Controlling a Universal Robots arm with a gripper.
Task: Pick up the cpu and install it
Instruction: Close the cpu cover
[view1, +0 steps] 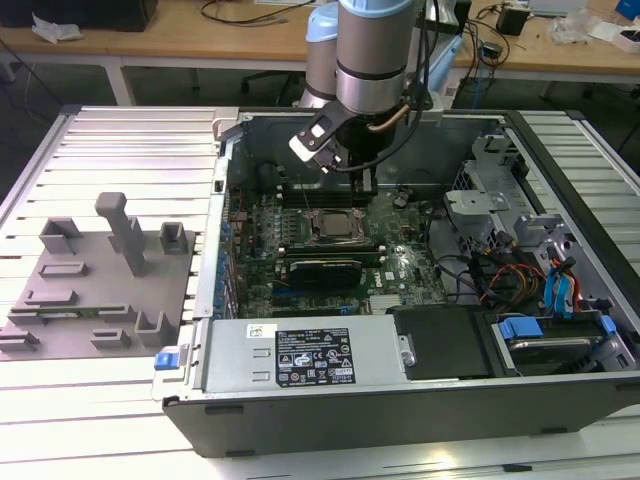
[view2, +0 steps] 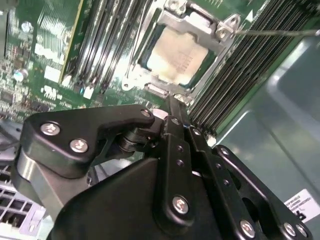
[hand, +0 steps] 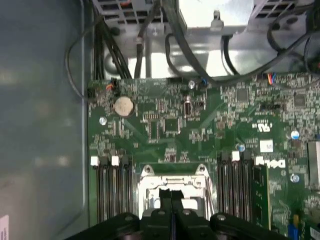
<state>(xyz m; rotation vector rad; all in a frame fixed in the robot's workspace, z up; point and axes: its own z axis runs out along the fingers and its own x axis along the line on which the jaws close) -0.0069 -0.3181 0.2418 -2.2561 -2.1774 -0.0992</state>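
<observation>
Where the black jaws show closest in both wrist views, they stand pressed together with nothing between them, hanging just above the middle of the board. Close beside their tips lies the cpu (view2: 177, 57), its pale silvery top facing up, flat inside the metal socket frame (view2: 194, 21) and not in the jaws' hold. It looks level in its seat, as far as the second wrist view shows. A thin lever (view2: 280, 33) runs out from one corner of the frame; whether the frame is clamped down over the chip I cannot tell.

Black memory slots (view2: 110, 45) run along both sides of the socket, and the green board (hand: 170, 125) spreads around them, with a round coin battery (hand: 123, 106) further off. In the exterior view the arm (view1: 372, 60) reaches down into the open computer case (view1: 400, 410). Beyond the case, to the exterior view's left, a grey fixture plate (view1: 95, 290) with upright blocks rests on the ribbed desk (view1: 100, 410).

By my judgement the pick and the placing are done: the chip is in the socket and released. What may be left is locking the frame, which these pictures do not settle.
</observation>
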